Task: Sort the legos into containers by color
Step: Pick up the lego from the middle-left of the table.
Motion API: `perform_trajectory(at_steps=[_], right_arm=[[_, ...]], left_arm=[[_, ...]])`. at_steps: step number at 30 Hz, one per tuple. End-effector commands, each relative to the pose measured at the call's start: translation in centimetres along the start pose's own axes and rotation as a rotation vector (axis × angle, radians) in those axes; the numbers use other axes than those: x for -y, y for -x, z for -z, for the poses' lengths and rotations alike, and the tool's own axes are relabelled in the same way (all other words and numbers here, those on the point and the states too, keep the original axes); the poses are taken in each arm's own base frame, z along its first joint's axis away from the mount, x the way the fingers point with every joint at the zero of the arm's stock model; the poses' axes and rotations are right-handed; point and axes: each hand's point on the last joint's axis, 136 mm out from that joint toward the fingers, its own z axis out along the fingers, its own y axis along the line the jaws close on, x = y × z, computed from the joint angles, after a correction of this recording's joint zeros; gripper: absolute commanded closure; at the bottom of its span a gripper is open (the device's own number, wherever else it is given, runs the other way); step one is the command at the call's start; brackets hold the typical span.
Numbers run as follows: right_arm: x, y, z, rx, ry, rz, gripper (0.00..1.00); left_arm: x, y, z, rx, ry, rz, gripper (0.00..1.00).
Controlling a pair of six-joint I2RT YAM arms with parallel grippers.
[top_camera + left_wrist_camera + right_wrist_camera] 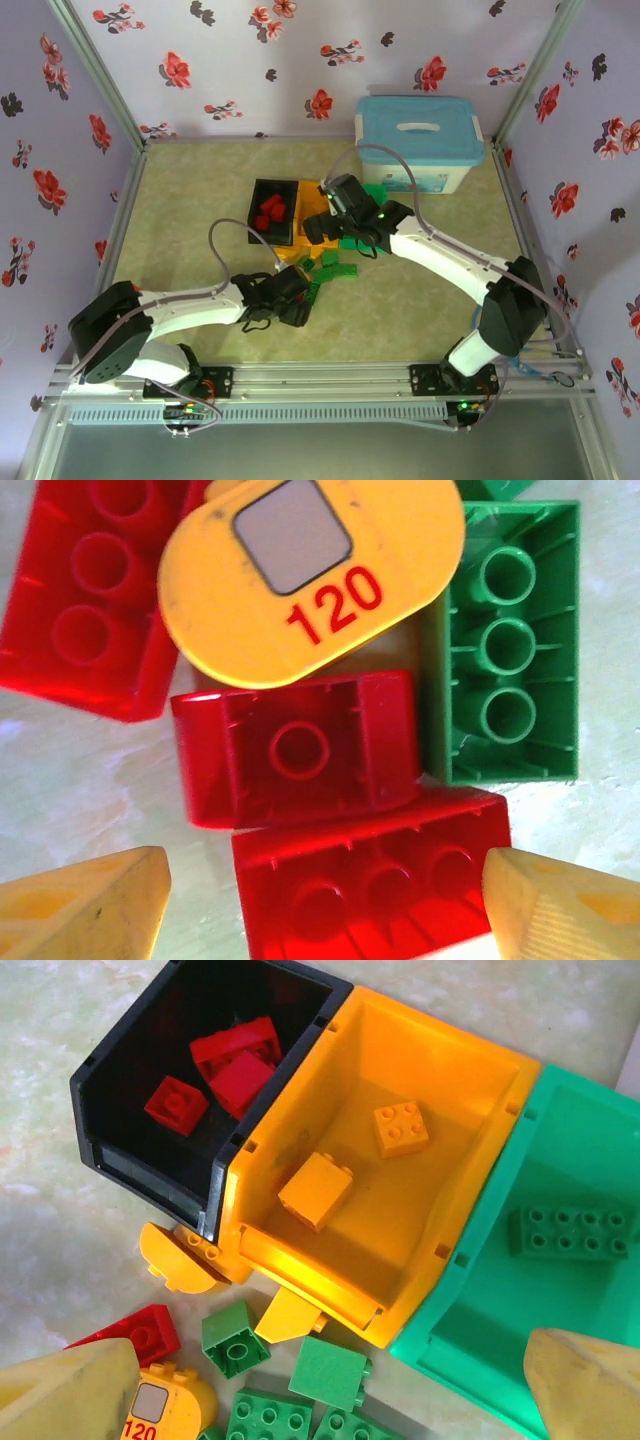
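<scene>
My left gripper (325, 905) is open, low over a pile of loose legos. An upturned red brick (370, 880) lies between its fingers: the right fingertip (560, 910) is at the brick's end, the left one stands apart. Beyond lie another red brick (300, 745), a green brick (510, 650) and a yellow piece marked 120 (300, 580). My right gripper (325, 1400) hangs open above the containers, holding nothing. The black bin (100, 1110) holds red bricks (235, 1060), the orange bin (450, 1090) has two yellow ones (316, 1191), and the green bin (590, 1140) one green brick (570, 1232).
Loose green (330, 1370), yellow (290, 1315) and red (135, 1332) bricks lie just in front of the bins. A white tub with a light-blue lid (420, 140) stands at the back right. Flowered walls close in the table (180, 200) on three sides.
</scene>
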Motion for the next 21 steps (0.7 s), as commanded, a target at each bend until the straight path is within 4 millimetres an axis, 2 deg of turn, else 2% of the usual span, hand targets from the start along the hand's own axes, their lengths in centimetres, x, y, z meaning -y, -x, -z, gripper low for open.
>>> perform_trajectory(at_steps=[1, 7, 15, 18, 21], right_arm=[[0.2, 2.1, 1.7, 0.120, 0.019, -0.079, 0.01], [0.9, 0.5, 1.6, 0.115, 0.013, -0.105, 0.01], [2.2, -1.2, 2.1, 0.117, -0.001, -0.145, 0.01], [2.5, -1.7, 2.5, 0.124, -0.002, -0.158, 0.01], [2.6, -1.9, 3.0, 0.135, 0.003, -0.167, 0.01]], left_arm=[[1.0, 0.4, -0.4, -0.011, -0.015, 0.000, 0.23], [0.4, -0.4, -1.2, -0.047, 0.030, 0.019, 0.41], [0.5, -1.1, -1.3, -0.075, 0.045, 0.014, 0.54], [0.8, -1.1, -1.0, -0.072, 0.042, 0.015, 0.55], [1.1, -0.7, -0.4, -0.042, 0.018, 0.028, 0.46]])
